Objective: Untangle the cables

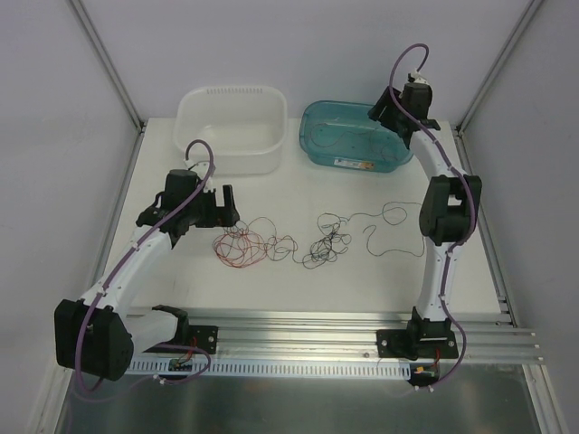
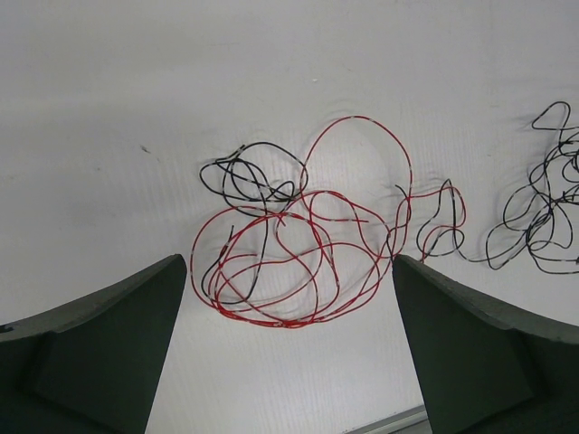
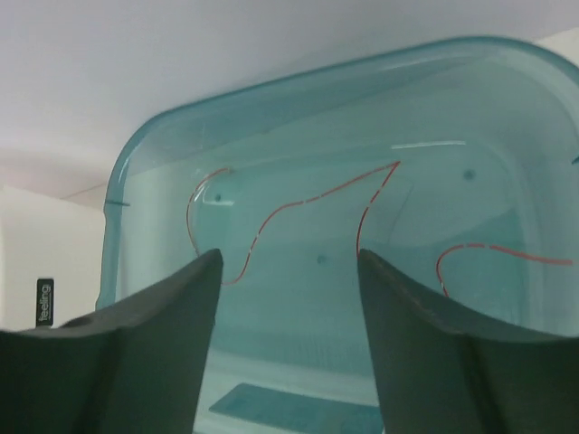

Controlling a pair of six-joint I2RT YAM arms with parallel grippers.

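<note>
White table [image 1: 362,285], thin cables [image 1: 242,246] faint, teal tub [image 1: 317,154] partly behind right tool [image 1: 389,113]

LIGHT: I see bright, even light from above | SHADOW: soft, faint on the worktop [image 1: 317,289] under the left arm [image 1: 136,260] | GLARE: pale streaks on the teal bin [image 3: 271,117] wall | FOCUS: fingers [image 2: 99,353] soft-edged, cables [image 2: 289,244] sharp

arms [image 1: 127,271] [image 1: 441,262] 2 | white tub [image 1: 231,159] 1 | teal tub [image 1: 326,154] 1 | cable tangles [image 1: 244,246] [image 1: 326,246] on table 2

A small black label [image 3: 45,303] beside the teal tub [image 3: 127,181] reads "feeling", printed vertically.
</note>
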